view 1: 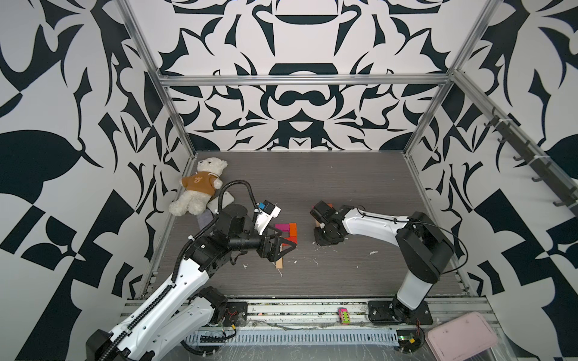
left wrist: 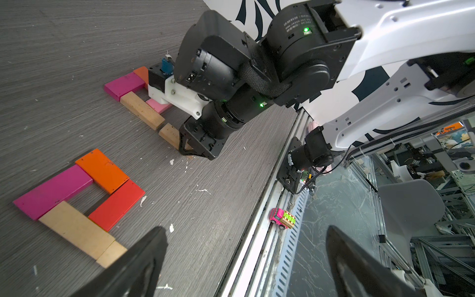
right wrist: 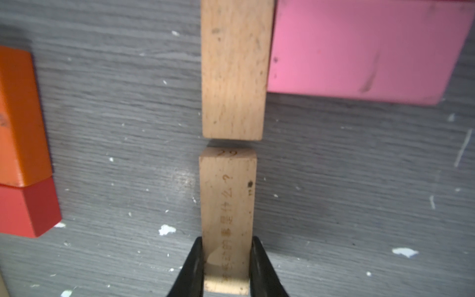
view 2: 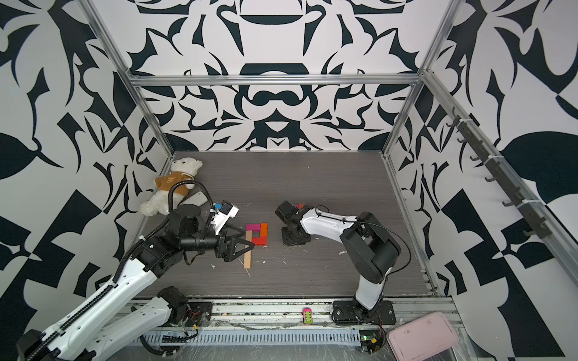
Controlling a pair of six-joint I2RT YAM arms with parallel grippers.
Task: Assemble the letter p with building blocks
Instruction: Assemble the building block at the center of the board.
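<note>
Left claw [left wrist: 245,230] released, jaws wide, hovering over the tan stem of building blocks [left wrist: 102,171] laid as a P. Farther right, my right claw [right wrist: 226,241] clenches a tan block [right wrist: 227,200], burnt writing ending "什么?", just short of a second tan block [right wrist: 234,69].

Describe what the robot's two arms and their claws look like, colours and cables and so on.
Both the left arm and right arm have glossy white shells between chunky black round joints. A black ribbed hose loops over the left one. The right one shows small green lights and white lettering. The left claw and right claw have black tapered fingers.
</note>
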